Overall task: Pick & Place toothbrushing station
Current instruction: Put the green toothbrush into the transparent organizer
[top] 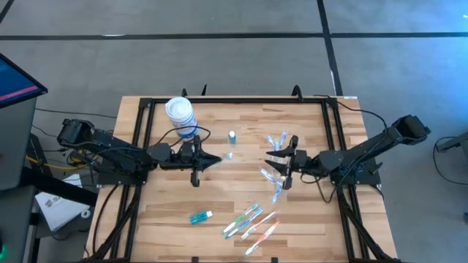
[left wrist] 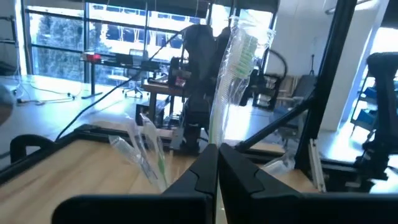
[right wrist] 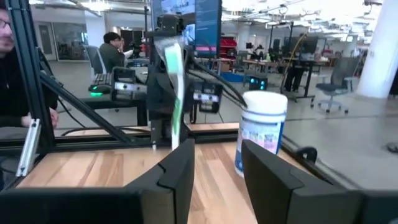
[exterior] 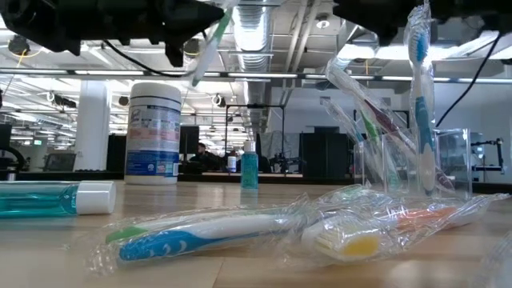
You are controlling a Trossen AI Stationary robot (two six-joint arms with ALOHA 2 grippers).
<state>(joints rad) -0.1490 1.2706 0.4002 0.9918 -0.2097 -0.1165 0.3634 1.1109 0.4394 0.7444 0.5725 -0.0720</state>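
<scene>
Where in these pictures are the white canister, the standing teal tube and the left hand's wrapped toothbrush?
white canister [top: 180, 115]: high view, lid.
standing teal tube [exterior: 250, 170]: low view, body.
wrapped toothbrush [left wrist: 231, 68]: left wrist view, upper shaft.

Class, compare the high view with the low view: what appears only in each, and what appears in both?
Only the high view shows both arms whole, with the left gripper shut on a wrapped toothbrush and the right gripper beside the clear cup.

Only the low view shows the room behind the table, and brushes standing upright in that cup.

Both show the white canister, the small teal bottle, a teal tube lying flat, and wrapped toothbrushes on the table.
</scene>
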